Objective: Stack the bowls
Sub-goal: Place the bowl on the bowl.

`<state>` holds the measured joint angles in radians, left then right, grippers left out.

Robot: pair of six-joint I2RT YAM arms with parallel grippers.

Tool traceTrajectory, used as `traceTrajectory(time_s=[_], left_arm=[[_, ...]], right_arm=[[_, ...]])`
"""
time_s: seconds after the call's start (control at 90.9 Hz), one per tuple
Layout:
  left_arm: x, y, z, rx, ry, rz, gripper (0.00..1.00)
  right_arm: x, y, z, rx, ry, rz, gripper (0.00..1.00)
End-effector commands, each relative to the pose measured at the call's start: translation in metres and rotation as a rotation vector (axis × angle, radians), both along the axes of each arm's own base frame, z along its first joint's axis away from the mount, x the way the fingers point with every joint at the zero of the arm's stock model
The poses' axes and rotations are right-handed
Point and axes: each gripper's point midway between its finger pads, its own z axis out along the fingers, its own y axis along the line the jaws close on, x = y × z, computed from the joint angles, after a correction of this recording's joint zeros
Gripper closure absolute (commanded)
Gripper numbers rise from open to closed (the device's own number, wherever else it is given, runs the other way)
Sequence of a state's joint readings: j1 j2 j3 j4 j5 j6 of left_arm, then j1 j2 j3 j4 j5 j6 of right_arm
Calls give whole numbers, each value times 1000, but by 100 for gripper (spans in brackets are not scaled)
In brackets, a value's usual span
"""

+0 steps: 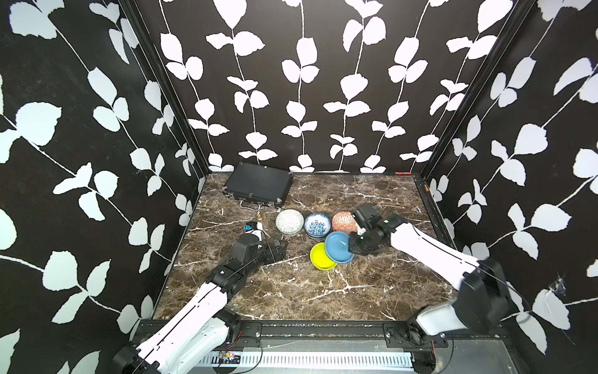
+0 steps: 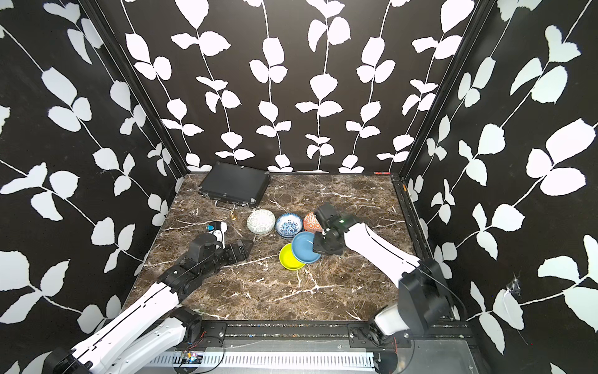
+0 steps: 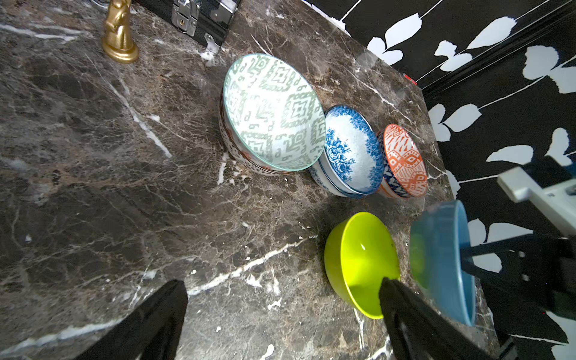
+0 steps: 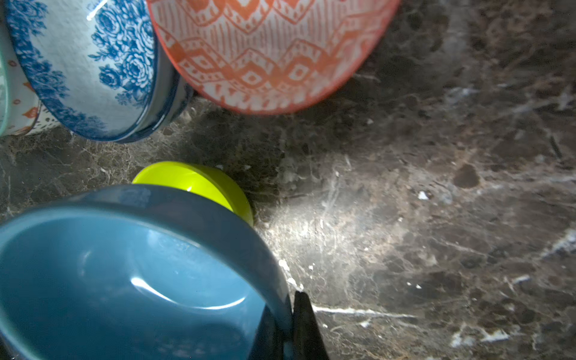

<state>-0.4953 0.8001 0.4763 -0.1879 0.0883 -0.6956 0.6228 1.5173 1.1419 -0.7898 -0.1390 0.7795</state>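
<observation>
Pinching the blue bowl [image 1: 336, 246] by its 3 o'clock rim with the right hand [image 1: 350, 245], one finger inside the wall and one outside. Holding it tilted and raised, overlapping the yellow bowl [image 1: 318, 258] from 2 o'clock (touching or clear: cannot tell). Resting the left hand [image 1: 281, 249] spread wide and gripping nothing, low over the tabletop [image 1: 291, 291] at 9 o'clock of the yellow bowl. At 12 o'clock, set in a row just beside one another: pale bowls [image 1: 289, 221] stacked, floral bowls [image 1: 317, 225] stacked, orange bowl [image 1: 343, 221]. Beyond, toward 11 o'clock, a black case [image 1: 259, 184].
</observation>
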Motion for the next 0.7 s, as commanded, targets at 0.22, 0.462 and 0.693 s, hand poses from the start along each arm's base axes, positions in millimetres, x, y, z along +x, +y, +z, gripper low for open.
traceTrajectory(time_s=[0.22, 0.462, 0.693], left_arm=[[5, 0, 15, -14, -54, 2, 1], [5, 0, 15, -13, -55, 2, 1], [5, 1, 16, -14, -56, 4, 1]], right_arm=[[16, 37, -19, -21, 11, 35, 100], [14, 47, -27, -40, 30, 61, 100], [9, 48, -24, -56, 25, 71, 81]])
